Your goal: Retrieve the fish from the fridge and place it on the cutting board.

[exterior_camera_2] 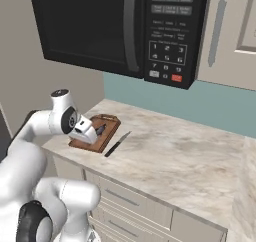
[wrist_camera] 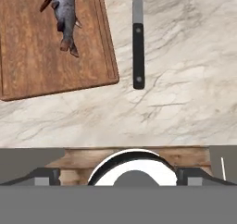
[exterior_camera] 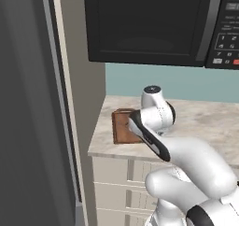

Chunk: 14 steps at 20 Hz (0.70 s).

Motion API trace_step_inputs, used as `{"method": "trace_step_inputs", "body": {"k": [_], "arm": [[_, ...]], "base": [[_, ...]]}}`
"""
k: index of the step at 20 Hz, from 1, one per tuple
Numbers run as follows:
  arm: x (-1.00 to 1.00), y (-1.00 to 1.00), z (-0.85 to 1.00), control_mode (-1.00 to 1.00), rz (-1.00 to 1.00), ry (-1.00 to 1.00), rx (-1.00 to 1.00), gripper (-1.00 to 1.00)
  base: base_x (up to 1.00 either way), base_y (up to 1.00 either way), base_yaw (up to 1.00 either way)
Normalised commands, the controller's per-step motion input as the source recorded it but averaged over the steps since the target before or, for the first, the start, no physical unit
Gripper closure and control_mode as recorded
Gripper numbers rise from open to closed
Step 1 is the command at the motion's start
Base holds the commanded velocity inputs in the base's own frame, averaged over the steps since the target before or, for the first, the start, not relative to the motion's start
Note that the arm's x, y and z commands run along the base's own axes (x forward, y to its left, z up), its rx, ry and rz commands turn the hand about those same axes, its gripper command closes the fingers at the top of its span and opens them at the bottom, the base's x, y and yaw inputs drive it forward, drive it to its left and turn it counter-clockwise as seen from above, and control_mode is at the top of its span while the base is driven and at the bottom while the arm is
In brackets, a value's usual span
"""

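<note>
**Fish on the board, arm above it**

Marbled beige stone forms the bench (exterior_camera_2: 190, 156), which runs under a black microwave (exterior_camera_2: 115, 26) and in front of a teal backsplash (exterior_camera_2: 210, 103).

Left base view, from left to right: the fridge (exterior_camera: 28, 117) stands as a tall grey slab at the left edge. Beside it sits the bench end, where the cutting board (exterior_camera: 122, 126) shows as a brown block partly hidden by the white arm (exterior_camera: 186, 159). Pale drawer fronts (exterior_camera: 116, 183) lie below the bench edge.

Right base view: the arm's wrist hangs over the near end of the cutting board (exterior_camera_2: 107, 131), and the fish (exterior_camera_2: 100, 130) shows as a small dark shape just past the hand, on the board. A slim dark knife (exterior_camera_2: 118, 143) lies on the bench just right of the board, apart from it.

Hand view: the fish (wrist_camera: 65, 15) lies along the cutting board (wrist_camera: 41, 56) near the top left, resting flat on the wood. The knife (wrist_camera: 138, 42) lies to its right on the marble, blade pointing away. The gripper fingers show at the bottom, far apart, so it looks wide open; nothing shows in its hold, and the fish lies free of it.
</note>
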Motion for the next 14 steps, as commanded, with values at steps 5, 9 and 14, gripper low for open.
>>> {"method": "trace_step_inputs", "body": {"k": [5, 9, 14], "arm": [[-0.99, -0.19, 0.27, -1.0, -0.02, 0.01, 0.0, -1.0], [-0.81, -0.32, 0.07, -1.0, -0.04, 0.0, 0.0, -1.0], [-0.55, -0.66, 0.05, -1.0, -0.05, -0.02, 0.0, -1.0]], "base": [[0.0, 0.0, 0.0], [0.0, 0.0, 0.0], [0.0, 0.0, 0.0]]}}
